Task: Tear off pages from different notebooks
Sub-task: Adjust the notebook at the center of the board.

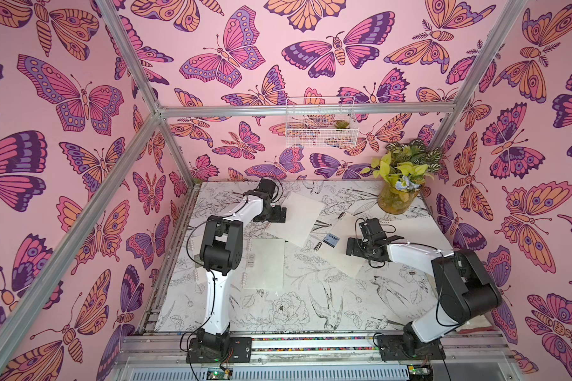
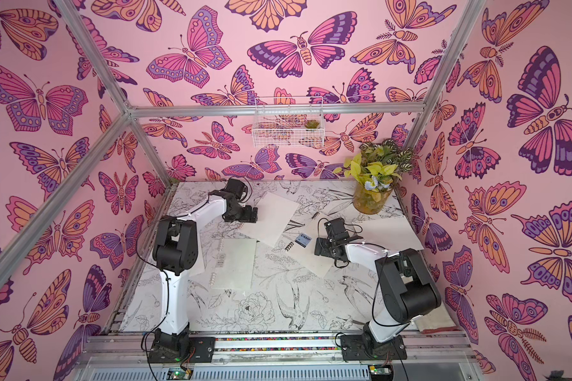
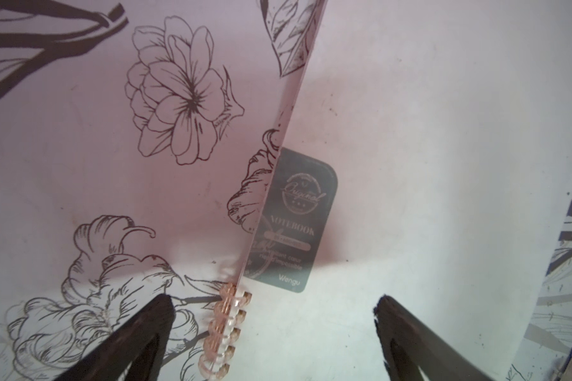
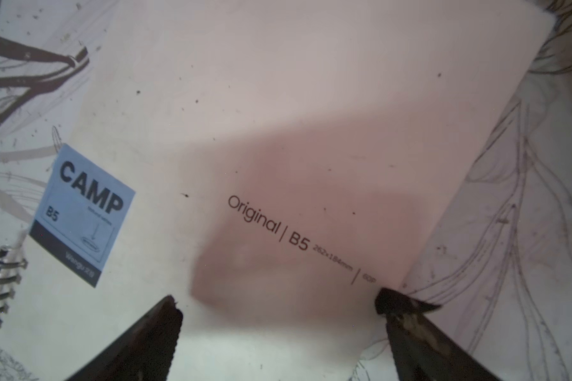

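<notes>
Left wrist view: left gripper (image 3: 273, 300) is spread wide with nothing between the fingers, hanging over the binding end of the pale-coil notebook (image 3: 410, 165). Its clear coil (image 3: 225, 333) and grey label (image 3: 298, 224) lie just ahead of the tips. Likely reason: to pin or nip at the spine side, where a sheet rips free.

In a top view the same gripper (image 1: 278, 214) sits at that notebook's (image 1: 296, 219) left edge, toward the far left of the table (image 1: 311, 297). Nearer the robot, a second notebook (image 1: 266, 264) lies flat, closed and untouched, coils on its left edge.

Middle-right is the CAMP notebook (image 1: 339, 227), tilted, blue label (image 1: 331, 238) up, black coils (image 1: 317, 245) along its left edge. Right gripper (image 1: 354, 247) is over it, also released. Right wrist view shows that gripper (image 4: 278, 297) empty above the closed CAMP notebook (image 4: 278, 132), one fingertip (image 4: 390, 300) at its free edge. It is probably lined up to lift the cover first.

No pages seen pulled out. Judged: they are bound under the covers.

Farther right is a pale sheet (image 1: 413, 231), loose page or another notebook, cannot tell. Vase of leaves (image 1: 398, 198) stands in the far right corner, out of the way.
</notes>
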